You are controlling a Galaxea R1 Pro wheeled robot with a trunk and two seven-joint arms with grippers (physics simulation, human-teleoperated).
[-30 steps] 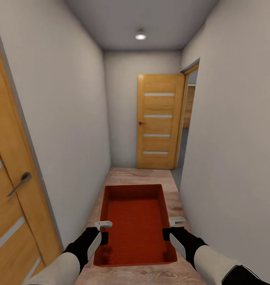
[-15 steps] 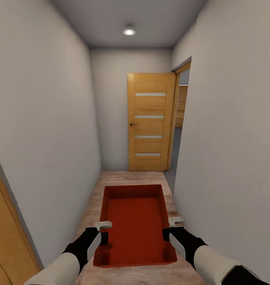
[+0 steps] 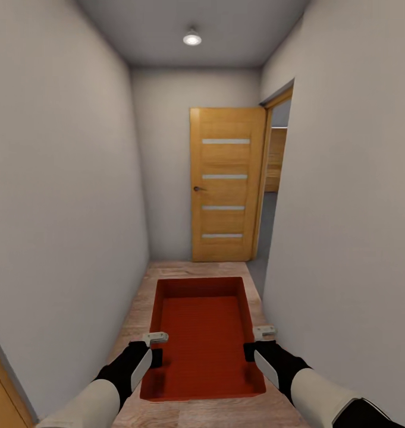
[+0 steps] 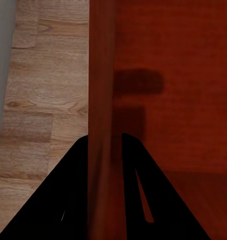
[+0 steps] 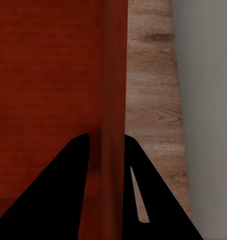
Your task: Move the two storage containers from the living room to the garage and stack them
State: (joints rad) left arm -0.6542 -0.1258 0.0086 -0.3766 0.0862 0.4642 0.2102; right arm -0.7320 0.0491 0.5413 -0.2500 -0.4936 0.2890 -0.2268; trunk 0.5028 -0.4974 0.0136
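I carry one orange-red storage container [image 3: 203, 333] in front of me above a wood-plank corridor floor. My left gripper [image 3: 155, 349] is shut on its left wall [image 4: 101, 100], one black finger on each side of it. On the opposite side, my right gripper [image 3: 254, 345] is shut on the right wall [image 5: 113, 90] in the same way. The bin is open-topped and holds nothing. I am in a narrow hallway, with neither the living room nor the garage in sight.
Plain grey-white walls [image 3: 65, 208] close in on both sides. At the corridor's end an orange wooden door [image 3: 225, 184] stands open beside a doorway [image 3: 275, 178] in the right wall. A ceiling lamp [image 3: 192, 39] shines above. A door edge [image 3: 0, 386] shows at lower left.
The whole view has advanced down the corridor: the left-hand door has slid almost out of sight and the far door looms closer. Both grippers keep the same hold on the container.
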